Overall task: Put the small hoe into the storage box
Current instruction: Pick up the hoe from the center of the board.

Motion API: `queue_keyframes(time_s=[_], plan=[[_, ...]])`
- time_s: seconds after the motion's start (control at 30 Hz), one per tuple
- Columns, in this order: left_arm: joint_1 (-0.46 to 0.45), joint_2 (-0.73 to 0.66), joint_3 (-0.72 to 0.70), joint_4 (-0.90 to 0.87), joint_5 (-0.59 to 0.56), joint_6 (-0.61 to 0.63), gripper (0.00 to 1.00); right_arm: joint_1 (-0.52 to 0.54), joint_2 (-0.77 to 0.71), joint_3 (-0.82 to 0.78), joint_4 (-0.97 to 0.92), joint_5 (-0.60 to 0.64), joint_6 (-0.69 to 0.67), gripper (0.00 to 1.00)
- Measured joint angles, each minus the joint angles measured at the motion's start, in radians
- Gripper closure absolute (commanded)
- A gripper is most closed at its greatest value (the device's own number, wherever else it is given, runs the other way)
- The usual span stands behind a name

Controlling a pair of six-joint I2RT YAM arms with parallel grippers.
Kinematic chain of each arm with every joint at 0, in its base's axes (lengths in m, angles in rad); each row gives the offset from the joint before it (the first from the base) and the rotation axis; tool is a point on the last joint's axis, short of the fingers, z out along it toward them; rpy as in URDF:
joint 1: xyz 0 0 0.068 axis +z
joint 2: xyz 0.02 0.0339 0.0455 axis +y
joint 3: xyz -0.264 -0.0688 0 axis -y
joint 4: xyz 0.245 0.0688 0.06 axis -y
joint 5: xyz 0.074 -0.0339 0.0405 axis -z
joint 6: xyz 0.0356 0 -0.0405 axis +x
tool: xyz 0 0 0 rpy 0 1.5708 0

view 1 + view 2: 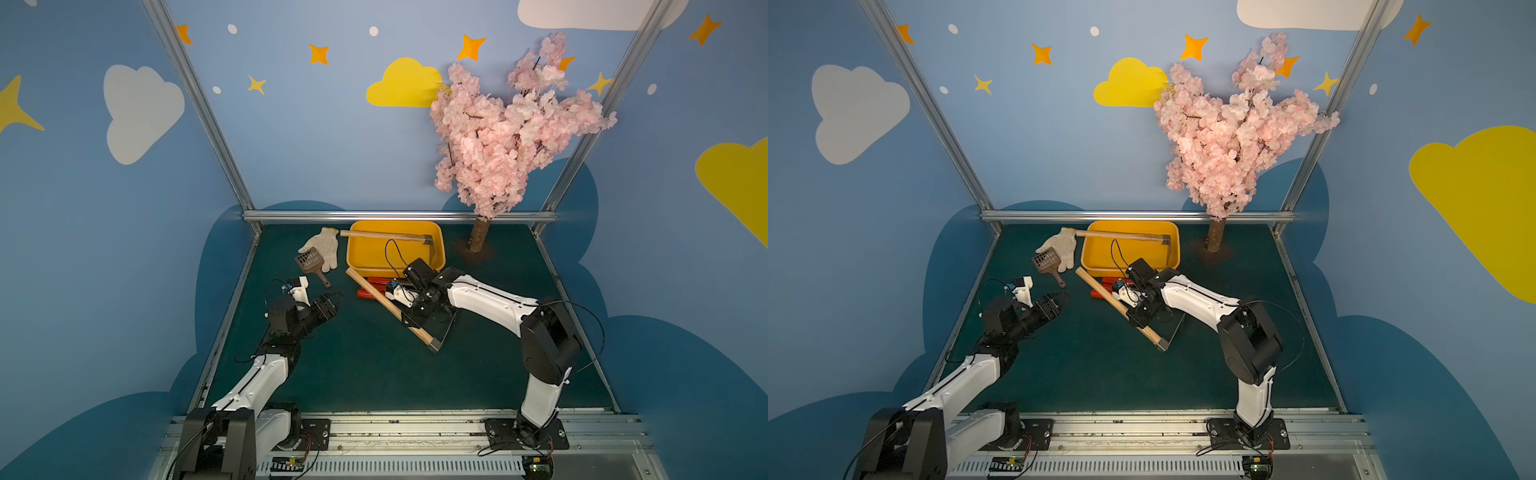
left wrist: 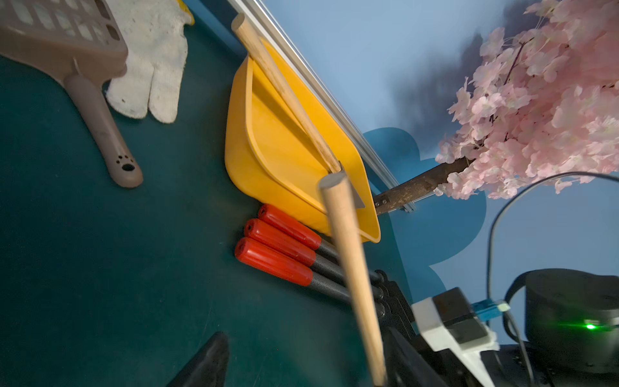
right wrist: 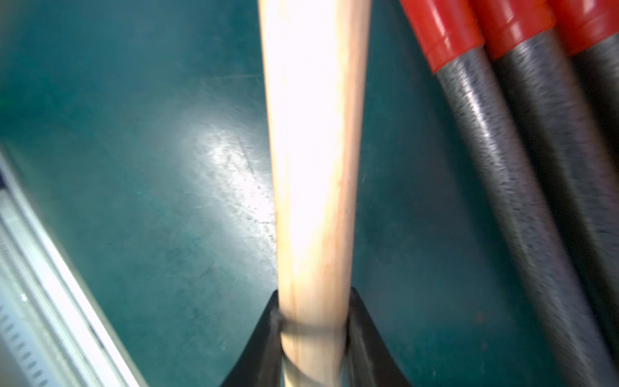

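One hoe gripped, not yet boxed

At mid-tabletop the right gripper [image 3: 313, 301] is clamped tight on the pale wooden handle of the small hoe [image 1: 372, 291], a grey-metal-headed tool. It slants across the dark green tabletop [image 1: 353, 374], just in front of the shallow yellow-orange plastic storage box [image 1: 370, 257] at the far edge, crossing three red-gripped tools [image 2: 284, 248]. The left gripper [image 1: 332, 303] hovers near the left edge, jaws spread, holding nothing.

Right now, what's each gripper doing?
Left gripper: open, holding nothing.
Right gripper: shut on the small hoe handle.
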Motion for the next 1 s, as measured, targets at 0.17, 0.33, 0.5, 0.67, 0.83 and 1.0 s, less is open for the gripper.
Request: queue_keyframes(time_s=[0.17,0.33,0.5,0.67,0.83,1.0], plan=[[-0.028,-0.005,-0.006,0.01,-0.002,-0.013,0.27,0.005,-0.042,0.031,-0.05,0.006,-0.001,1.0],[-0.054,0.0,-0.002,0.043,0.015,-0.039,0.27,0.011,-0.042,0.07,-0.069,0.017,-0.003,1.0],[-0.097,0.045,0.025,0.129,0.037,-0.083,0.27,0.025,-0.031,0.103,-0.073,0.021,-0.002,1.0],[-0.173,0.089,0.074,0.214,0.048,-0.113,0.26,0.037,0.001,0.114,-0.07,0.021,0.0,1.0],[-0.208,0.14,0.128,0.276,0.047,-0.127,0.26,0.041,0.029,0.114,-0.069,0.019,0.001,1.0],[-0.212,0.231,0.179,0.317,0.041,-0.131,0.26,0.044,0.034,0.114,-0.069,0.02,0.0,1.0]])
